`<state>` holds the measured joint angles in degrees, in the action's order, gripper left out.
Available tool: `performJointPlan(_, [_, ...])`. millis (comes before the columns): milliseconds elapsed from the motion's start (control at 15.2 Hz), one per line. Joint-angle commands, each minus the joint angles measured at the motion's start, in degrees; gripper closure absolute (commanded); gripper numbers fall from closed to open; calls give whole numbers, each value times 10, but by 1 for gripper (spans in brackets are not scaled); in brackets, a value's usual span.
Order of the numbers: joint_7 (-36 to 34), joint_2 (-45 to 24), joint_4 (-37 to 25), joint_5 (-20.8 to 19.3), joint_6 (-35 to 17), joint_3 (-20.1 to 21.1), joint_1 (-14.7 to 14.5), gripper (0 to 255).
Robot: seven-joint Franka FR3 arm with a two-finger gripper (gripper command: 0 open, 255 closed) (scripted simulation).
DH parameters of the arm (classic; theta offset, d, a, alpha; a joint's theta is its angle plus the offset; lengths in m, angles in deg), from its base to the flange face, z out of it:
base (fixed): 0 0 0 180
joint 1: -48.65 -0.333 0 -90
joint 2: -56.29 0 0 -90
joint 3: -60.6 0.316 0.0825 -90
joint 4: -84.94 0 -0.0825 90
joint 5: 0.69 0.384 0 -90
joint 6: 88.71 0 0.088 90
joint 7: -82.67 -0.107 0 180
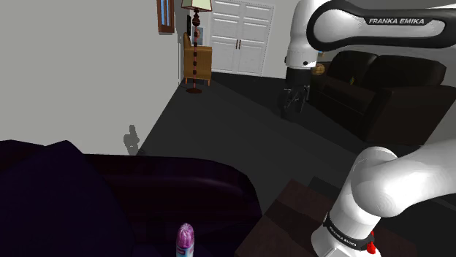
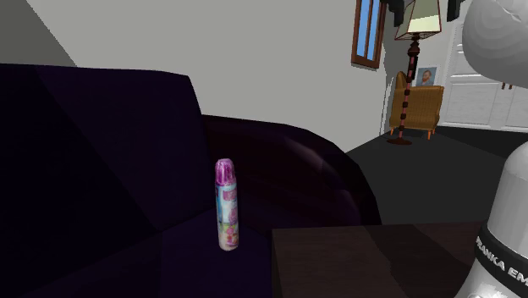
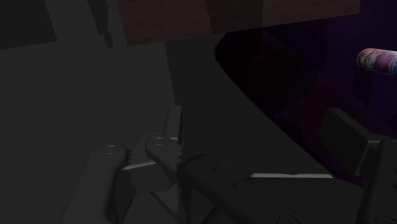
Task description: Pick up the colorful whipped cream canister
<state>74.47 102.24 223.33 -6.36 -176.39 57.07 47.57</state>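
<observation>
The colorful canister (image 2: 226, 206) is standing upright on the dark purple sofa (image 2: 101, 169). The tool (image 1: 294, 101) is hanging well apart from it. I cannot tell whether it is spread or pressed together.

Dim. Canister (image 3: 378, 62), pink-purple print, seen against dark purple sofa (image 3: 305, 83). Grey floor (image 3: 83, 95) alongside; brown table (image 3: 191, 16) beyond.

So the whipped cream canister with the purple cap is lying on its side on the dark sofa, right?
No, the whipped cream canister with the purple cap stands upright on the dark sofa, not on its side. The second exterior view shows this.
</observation>
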Motion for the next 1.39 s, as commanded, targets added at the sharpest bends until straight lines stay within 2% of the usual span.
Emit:
performJointPlan(0, [0, 0, 0, 0, 0, 0, 0, 0])
performJointPlan(660, [-119, -42, 84, 80, -127, 106, -49, 0])
performJointPlan(1320, [-237, -175, 92, 133, -276, 218, -91, 0])
